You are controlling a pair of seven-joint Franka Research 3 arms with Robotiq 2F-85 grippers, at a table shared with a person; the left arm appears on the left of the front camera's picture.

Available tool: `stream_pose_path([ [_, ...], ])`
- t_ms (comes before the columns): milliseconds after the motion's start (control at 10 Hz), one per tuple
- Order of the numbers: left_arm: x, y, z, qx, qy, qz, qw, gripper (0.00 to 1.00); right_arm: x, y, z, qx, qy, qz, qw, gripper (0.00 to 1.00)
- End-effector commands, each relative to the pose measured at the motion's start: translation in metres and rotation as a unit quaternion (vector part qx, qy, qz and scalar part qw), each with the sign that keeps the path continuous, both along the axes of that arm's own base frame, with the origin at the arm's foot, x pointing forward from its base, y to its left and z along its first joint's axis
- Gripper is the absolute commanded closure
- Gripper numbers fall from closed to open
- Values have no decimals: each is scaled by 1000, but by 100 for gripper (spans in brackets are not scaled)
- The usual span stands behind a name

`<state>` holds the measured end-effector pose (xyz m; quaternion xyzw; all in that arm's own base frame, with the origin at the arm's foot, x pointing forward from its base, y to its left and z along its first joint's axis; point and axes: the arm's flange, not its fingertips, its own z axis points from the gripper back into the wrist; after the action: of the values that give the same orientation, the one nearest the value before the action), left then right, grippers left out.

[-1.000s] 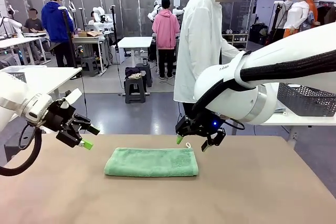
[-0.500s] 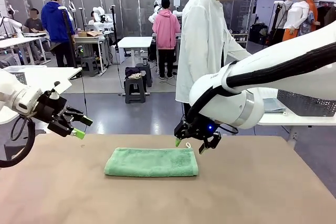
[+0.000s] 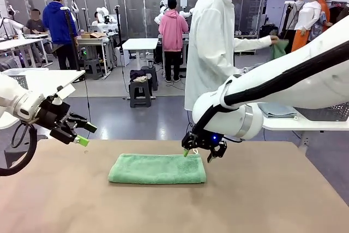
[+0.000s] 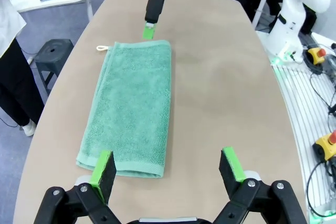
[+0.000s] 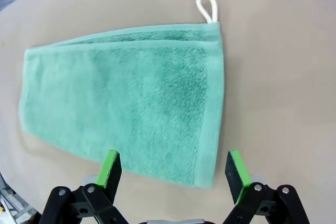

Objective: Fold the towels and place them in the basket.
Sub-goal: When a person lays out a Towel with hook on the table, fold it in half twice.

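A mint green towel (image 3: 157,168) lies folded into a long strip in the middle of the table, with a white loop (image 5: 206,6) at its far right corner. My right gripper (image 3: 197,155) hovers open just over that far right end, its green pads straddling the towel's short edge (image 5: 173,174). Left of the towel and above the table's left edge, my left gripper (image 3: 84,133) is open and empty, looking along the towel (image 4: 131,114) from its near end (image 4: 168,169). A pale blue-grey towel (image 3: 278,111) rests on the side table at right, beside the dark mesh basket (image 3: 327,114), half hidden by my right arm.
A person in a white coat (image 3: 212,42) stands at the far side, one hand reaching right to a dark green cloth (image 3: 279,49). The tan table (image 3: 262,200) has free room in front of and on both sides of the towel.
My right gripper has sunk closer to the towel's far right corner. The left gripper has drawn back to the left and up. The person has reached out to the right.
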<state>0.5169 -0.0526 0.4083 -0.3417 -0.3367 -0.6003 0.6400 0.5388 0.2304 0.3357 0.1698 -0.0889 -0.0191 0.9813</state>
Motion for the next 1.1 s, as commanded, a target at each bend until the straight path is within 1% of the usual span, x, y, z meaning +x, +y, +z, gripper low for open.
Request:
stream_pose_path([
  [0,-2,-2,1,5,-5,4,1000,0,20,7,-11,-9,17,-14,1000,0],
  [200,-2,-2,1,5,-5,4,1000,0,23,11,-20,-20,26,-17,999,0],
  [600,-2,-2,1,5,-5,4,1000,0,30,24,-26,-55,53,-30,997,0],
  [800,-2,-2,1,5,-5,4,1000,0,30,25,-27,-68,53,-30,996,0],
  [900,-2,-2,1,5,-5,4,1000,0,31,26,-29,-79,48,-32,995,20],
  [1000,-2,-2,1,5,-5,4,1000,0,31,27,-31,-83,50,-38,995,20],
])
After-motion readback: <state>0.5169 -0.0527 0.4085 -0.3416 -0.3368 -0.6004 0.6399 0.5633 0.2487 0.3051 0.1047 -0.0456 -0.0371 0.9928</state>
